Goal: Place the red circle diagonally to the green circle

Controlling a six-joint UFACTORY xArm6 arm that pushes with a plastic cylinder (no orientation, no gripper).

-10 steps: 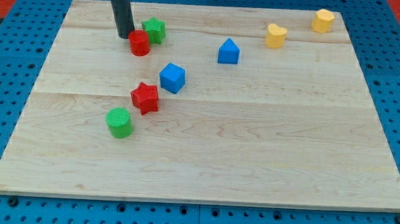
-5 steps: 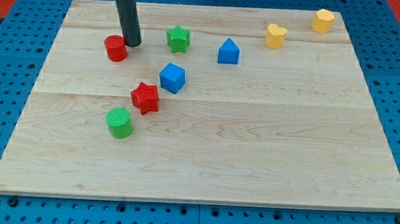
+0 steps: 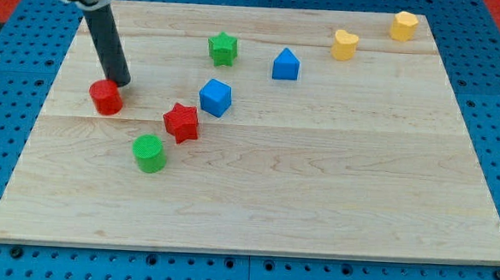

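Note:
The red circle (image 3: 106, 97) lies on the wooden board at the view's left, up and to the left of the green circle (image 3: 149, 153). My tip (image 3: 121, 83) touches the red circle's upper right edge, with the dark rod rising to the view's top left. A red star (image 3: 181, 122) lies between the two circles' right side and a blue cube (image 3: 215, 97).
A green star (image 3: 223, 49) sits near the view's top centre. A blue house-shaped block (image 3: 286, 65) lies right of it. A yellow heart (image 3: 345, 44) and a yellow block (image 3: 403, 25) sit at the top right. The board's left edge (image 3: 50, 104) is close to the red circle.
My tip moved down and to the left, pushing the red circle from beside the green star toward the board's left side. The green star shifted right early on, then stayed.

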